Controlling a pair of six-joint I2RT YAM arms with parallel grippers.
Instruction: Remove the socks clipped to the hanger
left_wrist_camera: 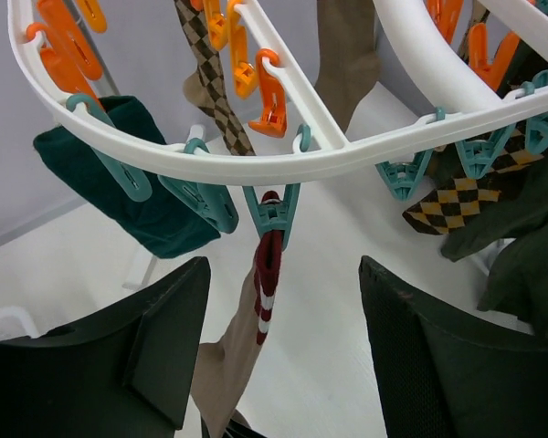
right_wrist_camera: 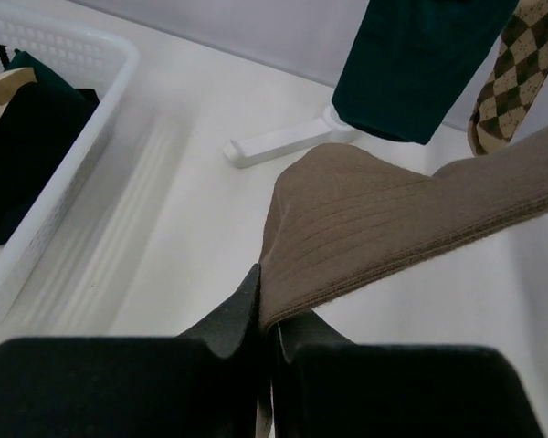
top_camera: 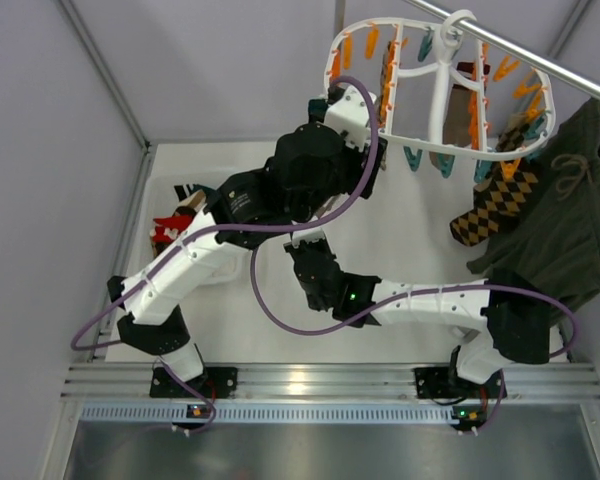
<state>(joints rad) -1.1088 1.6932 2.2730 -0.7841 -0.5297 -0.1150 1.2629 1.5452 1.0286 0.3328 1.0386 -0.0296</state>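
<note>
The white hanger (top_camera: 435, 147) hangs at the back right from a rail; its rim (left_wrist_camera: 256, 166) crosses the left wrist view. My left gripper (left_wrist_camera: 285, 274) is open just below it, its fingers either side of a tan sock (left_wrist_camera: 221, 360) with a red, white-striped cuff (left_wrist_camera: 267, 274) held in a teal clip (left_wrist_camera: 276, 214). My right gripper (right_wrist_camera: 268, 310) is shut on the end of a tan ribbed sock (right_wrist_camera: 374, 237) that stretches up to the right; in the top view this gripper (top_camera: 302, 255) is at mid-table. A dark teal sock (left_wrist_camera: 119, 173) and argyle socks (top_camera: 495, 205) (left_wrist_camera: 215, 91) stay clipped.
A white basket (top_camera: 158, 192) (right_wrist_camera: 64, 137) with several socks in it stands at the left. A dark green drawstring garment (top_camera: 570, 220) hangs on the metal rail (top_camera: 540, 60) at the right. A white stand foot (right_wrist_camera: 283, 141) lies on the table under the hanger.
</note>
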